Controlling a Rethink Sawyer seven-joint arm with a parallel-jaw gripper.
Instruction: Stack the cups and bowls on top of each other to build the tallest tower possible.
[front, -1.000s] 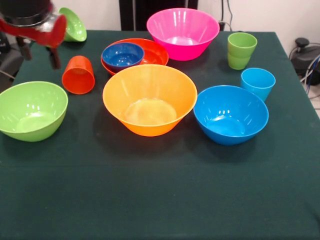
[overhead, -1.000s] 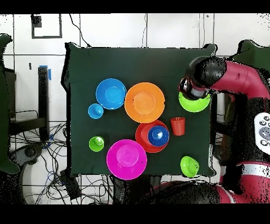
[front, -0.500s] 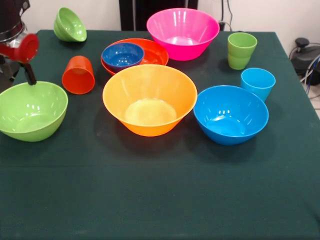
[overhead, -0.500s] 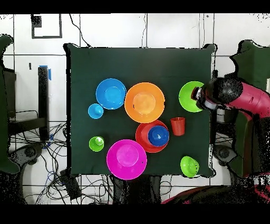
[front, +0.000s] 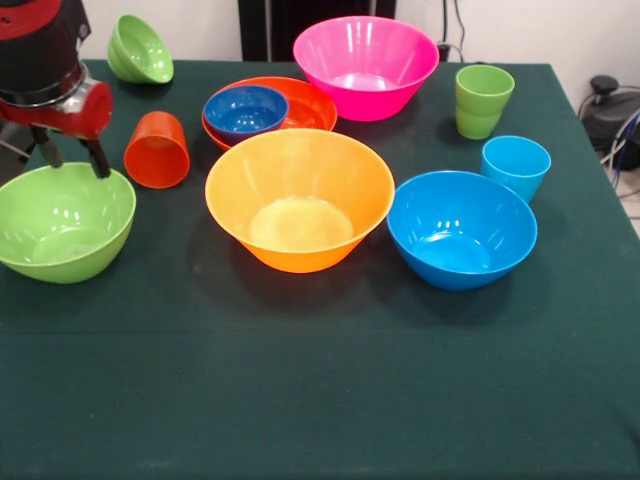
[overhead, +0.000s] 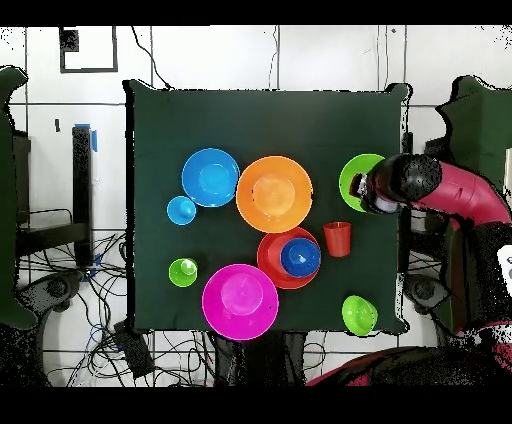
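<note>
Bright, even, from above. Soft dark shadows close around the large orange bowl (front: 299, 196) on the green tablecloth (front: 320, 380). Small white glints inside that bowl and its neighbours. Sharp throughout, no motion blur.

A dark green cloth covers the desk (front: 330, 400) from edge to edge, creased faintly across its near part. Beyond its far side stands a pale wall (front: 540, 30), with a dark upright panel (front: 270, 20) at the middle. At the right, off the desk, a black device (front: 610, 110) sits among trailing cables (front: 625, 150). From overhead, the floor (overhead: 250, 60) is light with thin dark seams, a black-outlined square (overhead: 88, 50) is marked on it, and tangled cables (overhead: 140, 340) lie beside the desk.
</note>
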